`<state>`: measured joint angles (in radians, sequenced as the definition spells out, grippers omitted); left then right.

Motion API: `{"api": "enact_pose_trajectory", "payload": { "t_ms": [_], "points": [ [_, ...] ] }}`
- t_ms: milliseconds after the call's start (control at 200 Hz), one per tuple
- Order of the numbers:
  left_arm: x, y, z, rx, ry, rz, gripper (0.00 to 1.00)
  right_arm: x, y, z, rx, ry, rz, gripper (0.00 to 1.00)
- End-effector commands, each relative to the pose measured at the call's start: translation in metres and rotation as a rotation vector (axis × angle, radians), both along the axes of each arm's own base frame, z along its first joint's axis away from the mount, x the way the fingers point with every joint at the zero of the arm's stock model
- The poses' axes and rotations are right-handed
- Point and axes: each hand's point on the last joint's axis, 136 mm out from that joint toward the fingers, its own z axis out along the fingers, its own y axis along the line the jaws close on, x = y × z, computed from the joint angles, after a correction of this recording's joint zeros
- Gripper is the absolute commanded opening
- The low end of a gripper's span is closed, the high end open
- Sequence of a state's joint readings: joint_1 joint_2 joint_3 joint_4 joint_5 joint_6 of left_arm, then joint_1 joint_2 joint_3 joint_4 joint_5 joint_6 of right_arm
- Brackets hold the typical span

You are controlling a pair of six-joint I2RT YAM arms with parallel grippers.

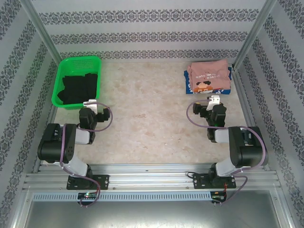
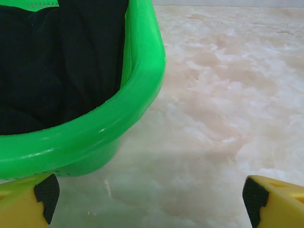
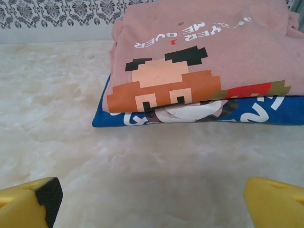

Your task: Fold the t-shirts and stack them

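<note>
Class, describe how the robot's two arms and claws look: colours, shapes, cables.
The left arm and right arm are black, built of chunky rounded segments, each with a purplish cable looping beside it. The left claw and right claw have yellow fingers with black pads, plus a white piece on top.

pink t-shirt (image 3: 237, 52) carrying white letters lying upside down, reading "ME OVER", the first letters being unclear, blue t-shirt (image 3: 285, 111) under it showing pieces of big white letters, half covered, not readable
</note>
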<state>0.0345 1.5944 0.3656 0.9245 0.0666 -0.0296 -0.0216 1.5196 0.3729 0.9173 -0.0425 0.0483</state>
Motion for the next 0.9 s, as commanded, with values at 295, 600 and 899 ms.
{"api": "enact_pose_trajectory", "payload": {
  "t_ms": [295, 600, 899],
  "points": [
    [0.0064, -0.0001, 0.0141, 0.012, -0.045, -0.002, 1.0, 0.0025, 0.0039, 0.0044, -0.004, -0.023, 0.012, 0.98],
    [0.0067, -0.0002, 0.0142, 0.012, -0.044, -0.003, 1.0, 0.0025, 0.0035, 0.0046, -0.002, -0.024, 0.011, 0.98],
    [0.0087, -0.0092, 0.0127, 0.01, -0.028, -0.06, 1.0, 0.0034, -0.0003, 0.0084, 0.003, -0.029, -0.011, 0.98]
  ]
}}
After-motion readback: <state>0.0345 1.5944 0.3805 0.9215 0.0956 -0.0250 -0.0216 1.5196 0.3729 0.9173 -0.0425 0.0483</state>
